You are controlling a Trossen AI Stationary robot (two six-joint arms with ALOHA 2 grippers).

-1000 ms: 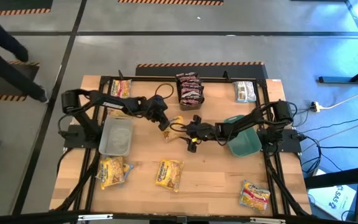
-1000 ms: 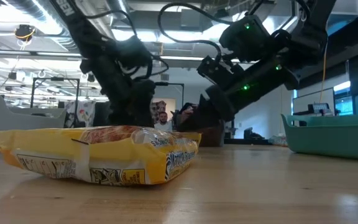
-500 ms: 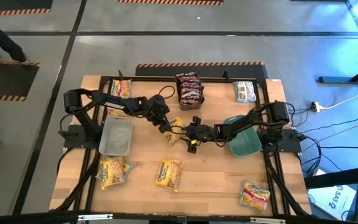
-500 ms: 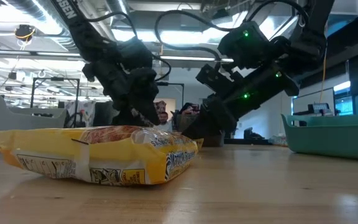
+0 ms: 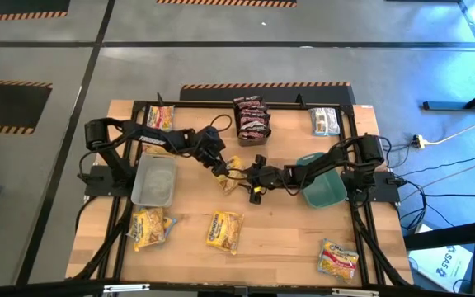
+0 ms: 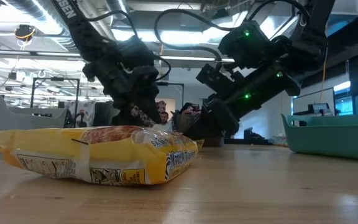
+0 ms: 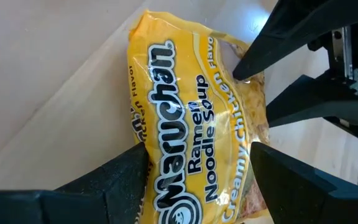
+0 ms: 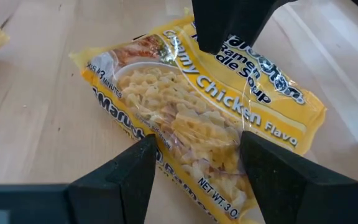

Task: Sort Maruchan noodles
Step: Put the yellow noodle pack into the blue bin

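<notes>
1. High view. Wooden table (image 5: 279, 231) with both arms meeting at its middle over one yellow noodle packet (image 5: 234, 172). The left gripper (image 5: 219, 169) comes from the left and the right gripper (image 5: 254, 178) from the right, both at this packet. Other yellow packets lie at the near edge (image 5: 224, 230), (image 5: 149, 227), (image 5: 337, 258); a pile of dark red packets (image 5: 251, 117) and a silver-white packet (image 5: 325, 121) sit at the far edge. A clear grey bin (image 5: 154, 180) lies left of centre, a green dish (image 5: 323, 186) to the right.

2. Low view. A near yellow packet fills the foreground; both arms lean down behind it. Their fingertips are hidden.

3. Left wrist view. The left claw stands wide, its two fingers (image 7: 114, 180) straddling one end of the "Creamy Chicken" packet, not pinching it.

4. Right wrist view. The right claw is parted about halfway, fingers (image 8: 126, 174) either side of the packet's opposite end.

5. Step, as judged: picking the centre packet for sorting. Next move calls for one claw to close on it and the other to clear away.
</notes>
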